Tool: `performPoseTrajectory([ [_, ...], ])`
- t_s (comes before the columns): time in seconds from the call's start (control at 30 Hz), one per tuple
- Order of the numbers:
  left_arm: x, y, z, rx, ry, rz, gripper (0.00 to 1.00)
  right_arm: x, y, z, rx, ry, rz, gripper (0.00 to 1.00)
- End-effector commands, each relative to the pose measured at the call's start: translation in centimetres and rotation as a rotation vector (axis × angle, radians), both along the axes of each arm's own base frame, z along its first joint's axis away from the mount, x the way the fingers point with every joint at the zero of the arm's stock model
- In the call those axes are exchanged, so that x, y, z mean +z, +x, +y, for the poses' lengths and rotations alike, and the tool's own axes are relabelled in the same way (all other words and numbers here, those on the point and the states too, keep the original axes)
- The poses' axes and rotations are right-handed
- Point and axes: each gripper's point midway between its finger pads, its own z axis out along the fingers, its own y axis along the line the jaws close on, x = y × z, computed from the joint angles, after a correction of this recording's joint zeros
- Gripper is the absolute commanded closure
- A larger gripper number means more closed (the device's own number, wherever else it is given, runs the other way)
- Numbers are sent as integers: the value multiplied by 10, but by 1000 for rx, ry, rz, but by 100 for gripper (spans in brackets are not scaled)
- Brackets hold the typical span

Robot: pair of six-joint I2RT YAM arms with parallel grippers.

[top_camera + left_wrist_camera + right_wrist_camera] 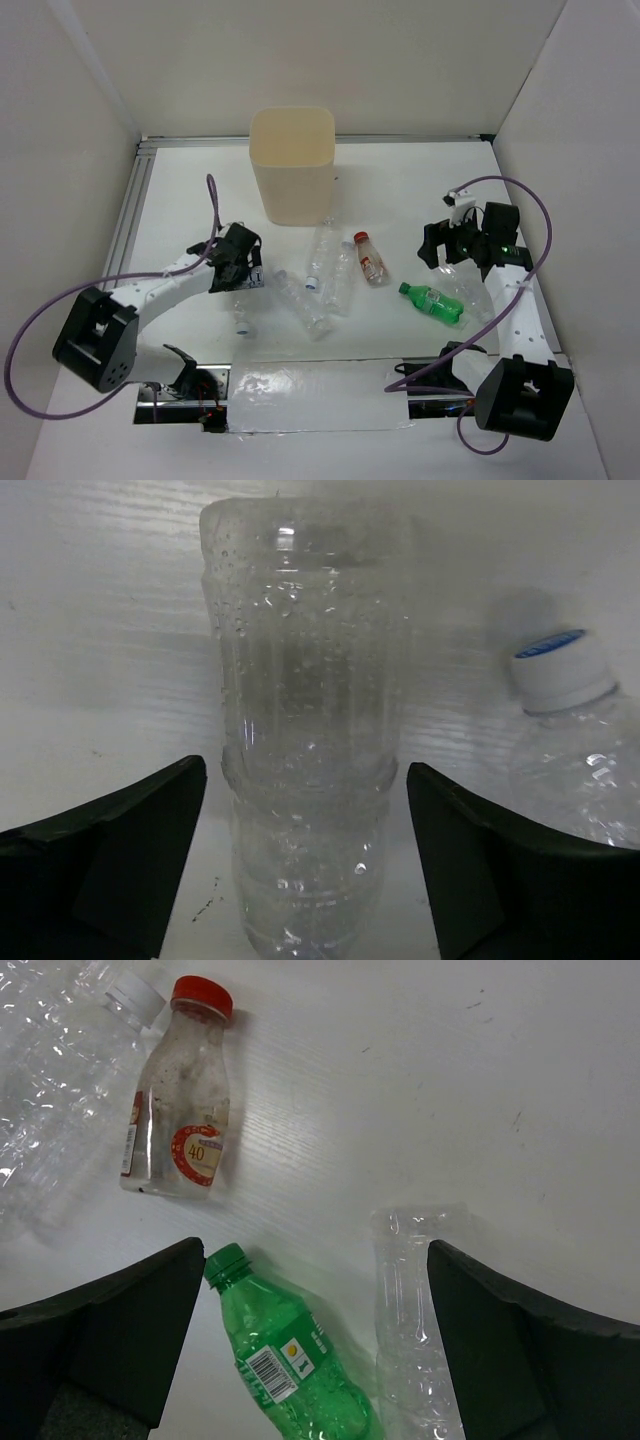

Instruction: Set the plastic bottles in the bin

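The cream bin [291,165] stands at the back centre. Several clear bottles [325,250] lie in a loose group mid-table, with a red-capped bottle [370,258] and a green bottle [432,303] to their right. My left gripper [243,278] is open and low over a clear bottle [305,730], which lies between the fingers [130,850] without touching them. A white-capped bottle [570,740] lies just to its right. My right gripper [315,1255] is open and empty above the green bottle [290,1360] and a crushed clear bottle [410,1300]. The red-capped bottle [180,1110] lies beyond them.
White walls close in the table on the left, right and back. A metal rail [132,205] runs along the left edge. More clear bottles [50,1060] lie at the top left of the right wrist view. The arm bases and cables sit at the near edge.
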Motion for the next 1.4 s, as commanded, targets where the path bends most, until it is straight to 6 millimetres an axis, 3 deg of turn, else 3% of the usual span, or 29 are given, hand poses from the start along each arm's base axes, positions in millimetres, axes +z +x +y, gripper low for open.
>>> performPoseTrajectory([
  [0.0, -17, 2, 8, 66, 62, 18, 10, 26, 3, 4, 34, -5, -62, 1],
  [0.1, -22, 4, 2, 53, 54, 21, 32, 29, 4, 3, 47, -20, -73, 1],
  [0.13, -21, 6, -1, 50, 41, 16, 50, 30, 3, 4, 54, -14, -75, 1],
  [0.2, -8, 10, -6, 35, 11, -22, 65, 31, 1, 6, 71, -16, -82, 1],
  [0.27, 16, 10, -11, 20, -26, -64, 84, 32, 1, 8, 77, -10, -84, 1],
  [0.33, 52, 11, -22, -26, -65, -121, 91, 33, 0, 10, 86, -1, -86, 1],
  [0.37, 97, 15, -36, -82, -136, -223, 96, 33, 0, 12, 95, 7, -88, 2],
  [0.47, 173, 13, -58, -195, -262, -384, 100, 40, 3, 13, 101, 8, -110, 6],
  [0.5, 222, 9, -72, -303, -348, -480, 100, 40, 3, 15, 110, 16, -112, 12],
  [0.6, 297, 8, -105, -494, -488, -645, 100, 42, 4, 22, 145, 40, -121, 24],
  [0.63, 341, 11, -110, -515, -535, -738, 100, 43, 5, 22, 145, 37, -130, 35],
  [0.7, 367, 33, -127, -545, -542, -805, 100, 40, 5, 27, 164, 50, -123, 45],
  [0.73, 409, 46, -129, -532, -558, -941, 100, 41, 6, 28, 172, 54, -133, 50],
  [0.77, 412, 68, -140, -526, -546, -971, 100, 39, 7, 31, 181, 58, -125, 56],
  [0.8, 425, 80, -144, -514, -544, -1032, 100, 39, 7, 31, 181, 58, -124, 56],
  [0.83, 460, 97, -139, -437, -551, -1166, 100, 39, 7, 31, 181, 58, -124, 56],
  [0.87, 469, 108, -142, -414, -557, -1209, 100, 39, 6, 33, 195, 52, -128, 56],
  [0.9, 463, 132, -148, -387, -545, -1222, 100, 39, 6, 33, 195, 52, -128, 56],
  [1.0, 487, 168, -139, -248, -507, -1350, 100, 45, 8, 29, 187, 26, -150, 55],
  [1.03, 470, 192, -140, -191, -457, -1338, 100, 50, 6, 28, 180, 13, -172, 51],
  [1.13, 465, 221, -127, -69, -340, -1383, 100, 52, 3, 27, 173, 2, -187, 50],
  [1.17, 450, 235, -133, -56, -283, -1363, 99, 55, 2, 27, 173, 0, -196, 50],
  [1.3, 437, 263, -123, 44, -197, -1360, 97, 50, -4, 29, 173, 3, -186, 50],
  [1.37, 430, 269, -131, 10, -193, -1338, 97, 47, -7, 28, 166, -1, -177, 50],
])
